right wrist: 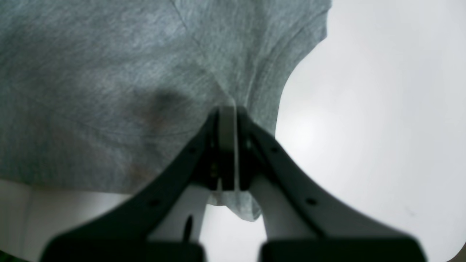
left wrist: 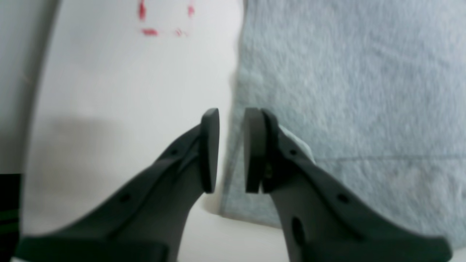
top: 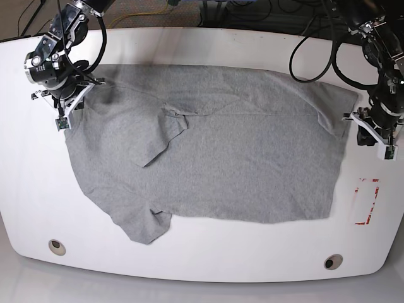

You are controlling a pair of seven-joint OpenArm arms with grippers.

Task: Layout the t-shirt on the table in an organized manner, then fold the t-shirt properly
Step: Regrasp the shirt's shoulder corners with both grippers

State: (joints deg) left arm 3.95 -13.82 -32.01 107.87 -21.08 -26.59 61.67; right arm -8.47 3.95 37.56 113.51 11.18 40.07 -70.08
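- The right gripper [right wrist: 227, 145] has its jaws pressed together on nothing, well above the t-shirt [right wrist: 109, 91]; in its wrist view the cloth seen past the pads lies on the table below them.
- In the base view this gripper sits at about ten o'clock, above the shirt's upper corner on that side.
- The left gripper [left wrist: 231, 149] has its jaws narrow but with a clear gap between them, hovering well above the shirt's side edge near a hemmed corner; no cloth is pinched yet.
- In the base view that gripper sits at about three o'clock, just above the red tape mark [top: 367, 202], which lies bare beside the shirt.
- The t-shirt lies across the middle of the table, mostly spread out flat.
- Progress, as I judge it: the laying-out is well along but not finished. One sleeve [top: 165, 136] is flipped inward over the body at about eleven o'clock, and the other sleeve [top: 144, 228] is rumpled at about seven o'clock.
- Left to do: smooth both sleeves, square the outline, then all the folding, none of which is done.
- Count: one t-shirt, two grippers, one red tape mark, and two round grommet holes, one [top: 57, 247] at seven o'clock and one [top: 332, 261] at five o'clock.
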